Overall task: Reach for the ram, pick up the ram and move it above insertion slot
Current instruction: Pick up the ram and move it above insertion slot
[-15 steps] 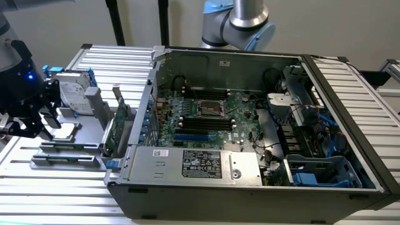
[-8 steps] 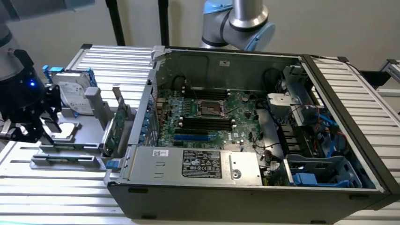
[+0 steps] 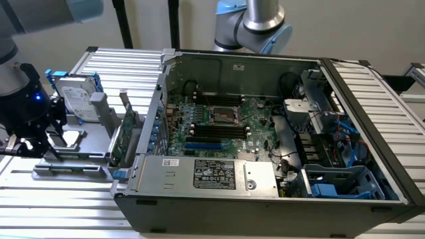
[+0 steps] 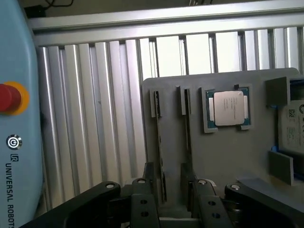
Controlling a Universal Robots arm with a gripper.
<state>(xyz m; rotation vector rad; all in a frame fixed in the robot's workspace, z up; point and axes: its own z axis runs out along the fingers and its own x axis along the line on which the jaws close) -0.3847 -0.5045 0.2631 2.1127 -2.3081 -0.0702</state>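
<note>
Wrist view: spread end effector (image 4: 168,178) straddles one end of the edge-on ram (image 4: 160,137), ungripped.

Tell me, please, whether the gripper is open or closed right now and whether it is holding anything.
Gripper: open, holding nothing, at the grey rack.

Two ram sticks (image 4: 158,152), one processor (image 4: 229,107), one hard drive (image 3: 74,99).
</note>
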